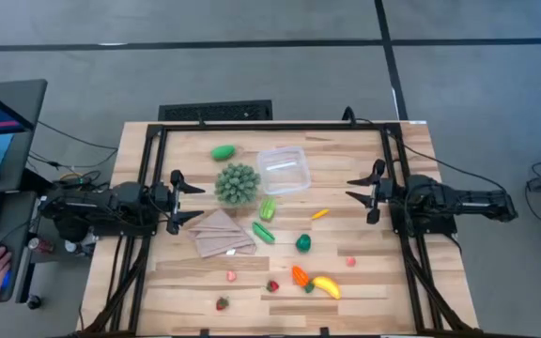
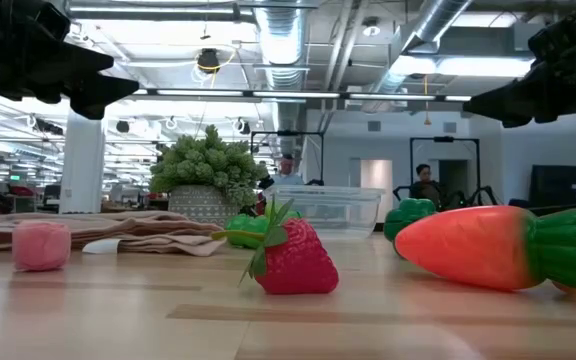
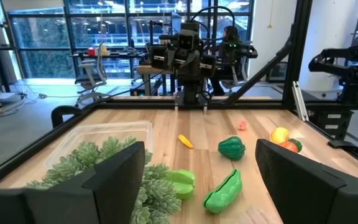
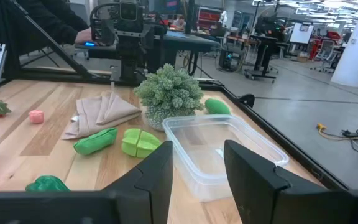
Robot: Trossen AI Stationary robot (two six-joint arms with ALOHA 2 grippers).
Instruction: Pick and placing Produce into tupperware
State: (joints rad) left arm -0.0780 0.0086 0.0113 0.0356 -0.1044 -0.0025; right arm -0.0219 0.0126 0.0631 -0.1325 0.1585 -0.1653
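Both grippers (image 1: pixel 188 198) (image 1: pixel 363 192) hover (nothing held) beside tupperware (image 1: pixel 283 170).

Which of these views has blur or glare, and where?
Low view: the orange toy carrot close to the lens is soft, and ceiling lights flare bright. Left wrist view: windows glare behind. High view: even light, the clear square plastic container sharp.

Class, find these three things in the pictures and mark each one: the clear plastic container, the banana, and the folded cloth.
clear plastic container (image 1: pixel 283 170), high view, on its bare floor.
banana (image 1: pixel 327 286), high view, on the middle of its yellow curve.
folded cloth (image 1: pixel 221 234), high view, on the centre of the tan folds.
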